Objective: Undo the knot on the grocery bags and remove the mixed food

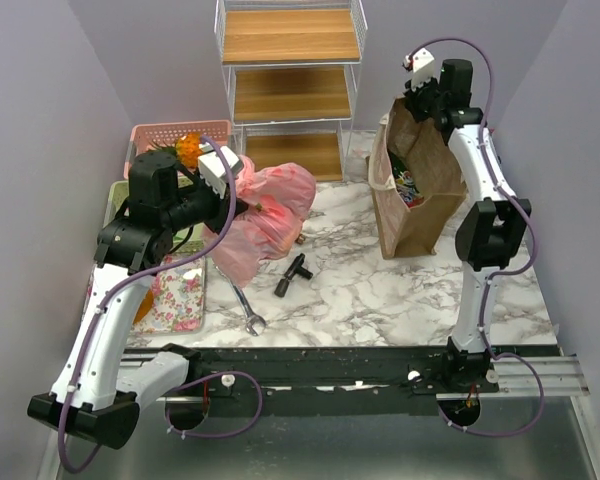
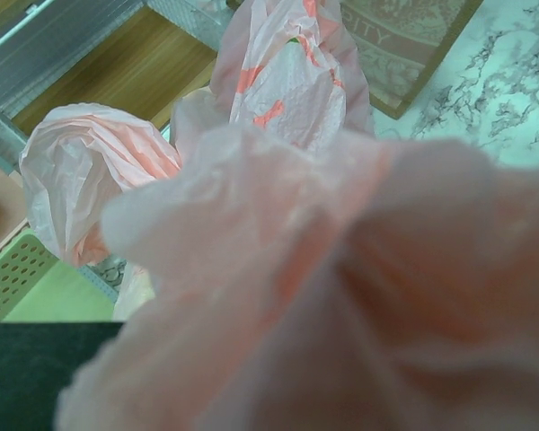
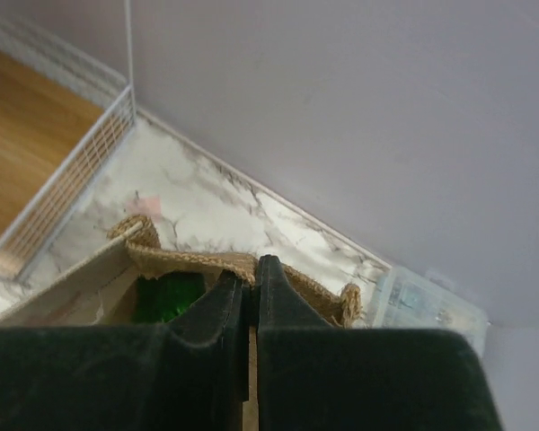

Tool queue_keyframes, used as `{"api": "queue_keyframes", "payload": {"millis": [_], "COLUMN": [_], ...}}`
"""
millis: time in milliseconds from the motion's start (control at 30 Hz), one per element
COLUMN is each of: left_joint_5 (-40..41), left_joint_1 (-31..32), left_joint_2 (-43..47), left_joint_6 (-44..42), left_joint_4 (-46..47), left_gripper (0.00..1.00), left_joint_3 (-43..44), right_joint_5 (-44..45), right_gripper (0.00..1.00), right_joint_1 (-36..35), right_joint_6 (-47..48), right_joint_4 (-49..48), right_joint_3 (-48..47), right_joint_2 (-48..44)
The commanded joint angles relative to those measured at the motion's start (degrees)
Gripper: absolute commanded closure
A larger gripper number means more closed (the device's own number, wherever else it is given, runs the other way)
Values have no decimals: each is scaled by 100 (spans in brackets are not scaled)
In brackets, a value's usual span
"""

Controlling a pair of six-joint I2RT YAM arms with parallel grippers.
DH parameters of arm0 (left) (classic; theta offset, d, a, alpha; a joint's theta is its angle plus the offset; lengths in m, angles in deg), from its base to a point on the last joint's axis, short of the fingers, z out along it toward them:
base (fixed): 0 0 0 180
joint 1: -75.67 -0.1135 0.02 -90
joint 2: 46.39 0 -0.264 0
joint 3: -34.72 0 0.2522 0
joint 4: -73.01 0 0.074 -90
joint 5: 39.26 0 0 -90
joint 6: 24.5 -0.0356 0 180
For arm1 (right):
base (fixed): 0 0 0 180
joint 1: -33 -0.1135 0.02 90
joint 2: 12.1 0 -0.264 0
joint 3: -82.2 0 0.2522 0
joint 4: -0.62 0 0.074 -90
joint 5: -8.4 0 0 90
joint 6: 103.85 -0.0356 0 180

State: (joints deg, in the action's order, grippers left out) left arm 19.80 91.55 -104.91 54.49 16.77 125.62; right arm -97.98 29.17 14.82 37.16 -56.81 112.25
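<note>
Your pink plastic bag [image 1: 275, 210] hangs from your left gripper above the marble table [image 1: 380, 290], left of centre. Its crinkled film fills the left wrist view, with a twisted pink lump [image 2: 76, 171] at upper left. Your left gripper [image 1: 236, 207] is pressed into the bag's side, and you cannot tell how far its jaws are parted. Well apart on the right stands the brown paper bag [image 1: 420, 200], with your right gripper [image 3: 250, 269] pinched closed on its rim beside the pale handle [image 3: 207, 262]
</note>
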Motion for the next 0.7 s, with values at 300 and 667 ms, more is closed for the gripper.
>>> {"api": "queue_keyframes", "payload": {"millis": [300,667], "left_joint_5": [-870,-891], "left_joint_1": [-595,-594], "left_joint_2": [-160,-61], "left_joint_6": [126,-79], "left_joint_4": [455,285], "left_gripper": [100,100], "left_joint_3": [-269,-687], "right_joint_5": [1000,1328], "right_gripper": [99,99], "right_joint_1": [-269,-310], "right_joint_6": [-1966,-2171], "right_joint_4": [-3042,-5509], "right_joint_3": [-1496,-2264], "right_joint_2": [1266,2071]}}
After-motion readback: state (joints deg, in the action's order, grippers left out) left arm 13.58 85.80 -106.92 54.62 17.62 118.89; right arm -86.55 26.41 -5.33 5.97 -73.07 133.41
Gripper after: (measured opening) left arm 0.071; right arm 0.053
